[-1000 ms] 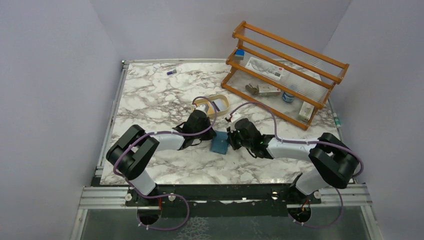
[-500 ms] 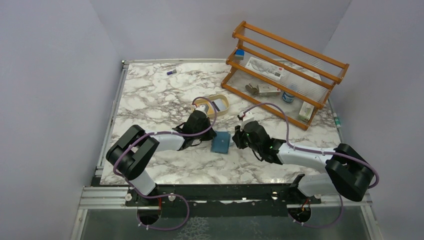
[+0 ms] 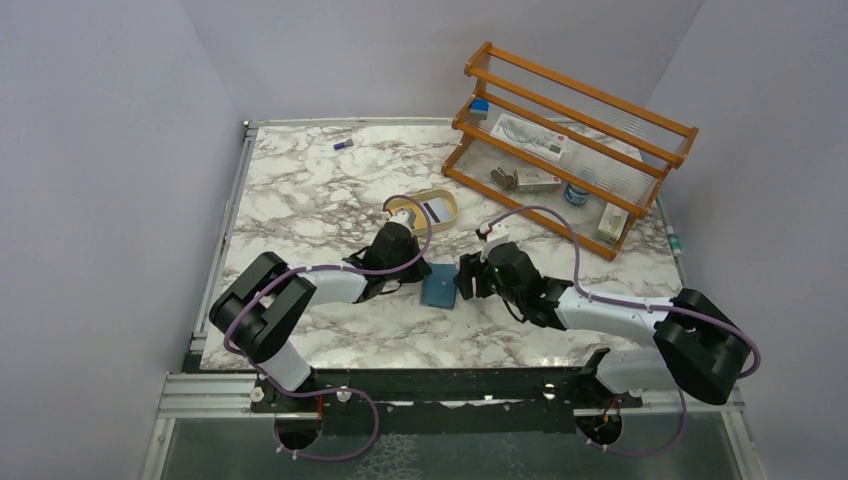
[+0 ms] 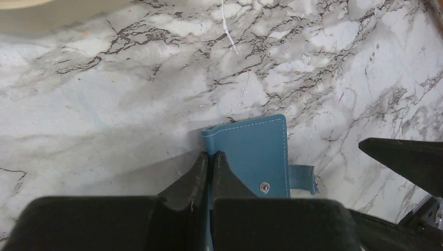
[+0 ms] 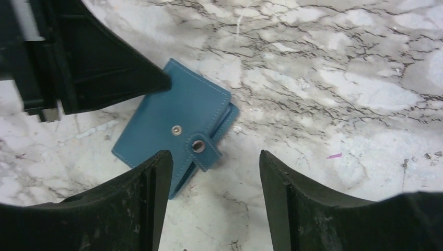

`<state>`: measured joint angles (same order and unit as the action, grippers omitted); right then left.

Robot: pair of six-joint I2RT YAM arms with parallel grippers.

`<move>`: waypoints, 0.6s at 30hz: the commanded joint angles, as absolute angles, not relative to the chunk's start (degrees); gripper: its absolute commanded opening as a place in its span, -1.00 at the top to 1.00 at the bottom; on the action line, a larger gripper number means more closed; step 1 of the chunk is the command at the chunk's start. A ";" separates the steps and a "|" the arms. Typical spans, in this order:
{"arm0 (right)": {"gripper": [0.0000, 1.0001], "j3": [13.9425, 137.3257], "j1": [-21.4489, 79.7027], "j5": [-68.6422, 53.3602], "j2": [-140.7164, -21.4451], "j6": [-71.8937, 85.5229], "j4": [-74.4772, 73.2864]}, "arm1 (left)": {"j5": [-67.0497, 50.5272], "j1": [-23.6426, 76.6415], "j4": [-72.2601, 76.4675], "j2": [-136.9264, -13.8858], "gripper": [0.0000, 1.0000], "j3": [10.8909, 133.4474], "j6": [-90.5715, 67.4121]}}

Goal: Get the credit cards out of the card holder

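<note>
The teal-blue card holder (image 3: pixel 438 288) lies closed on the marble between both arms. Its snap tab (image 5: pixel 201 151) is undone and sticks out from the edge facing my right gripper. My left gripper (image 4: pixel 210 156) is shut, with its tips down on the left edge of the card holder (image 4: pixel 256 151). My right gripper (image 5: pixel 214 155) is open just short of the tab, nothing between its fingers, and the card holder (image 5: pixel 167 128) lies ahead of the left finger. No credit cards show at the holder. Something white with a dark stripe lies in the tan tray (image 3: pixel 446 201).
A wooden rack (image 3: pixel 570 150) with small boxes and a packet stands at the back right. A small purple thing (image 3: pixel 343 145) lies near the back left edge. The tan oval tray sits just behind my left gripper.
My right gripper has gone from shut at the card holder's edge to open. It drew back to the right, then came a little nearer again. The left gripper stayed put.
</note>
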<state>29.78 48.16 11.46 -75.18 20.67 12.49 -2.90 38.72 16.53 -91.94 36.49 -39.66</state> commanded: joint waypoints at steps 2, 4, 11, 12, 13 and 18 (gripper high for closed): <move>-0.54 29.58 51.40 9.01 -72.57 19.56 16.27 | -0.44 38.43 11.92 -92.10 1.00 35.00 -39.02; -0.63 31.22 53.41 9.70 -74.00 19.51 15.17 | -0.44 38.46 11.87 -92.32 1.00 34.98 -39.07; -0.65 42.16 59.80 25.53 -87.14 23.12 4.18 | 1.40 38.45 11.48 -92.59 1.00 35.24 -39.02; -0.65 42.92 59.85 27.08 -88.15 24.43 3.17 | 1.42 38.48 11.34 -92.61 1.00 35.24 -38.98; -0.66 43.21 59.85 28.52 -88.67 25.70 2.44 | 1.41 38.42 11.27 -92.56 1.00 35.12 -38.94; -0.65 42.14 59.85 32.89 -88.02 30.04 0.57 | 1.75 38.43 11.09 -92.35 1.00 34.96 -38.85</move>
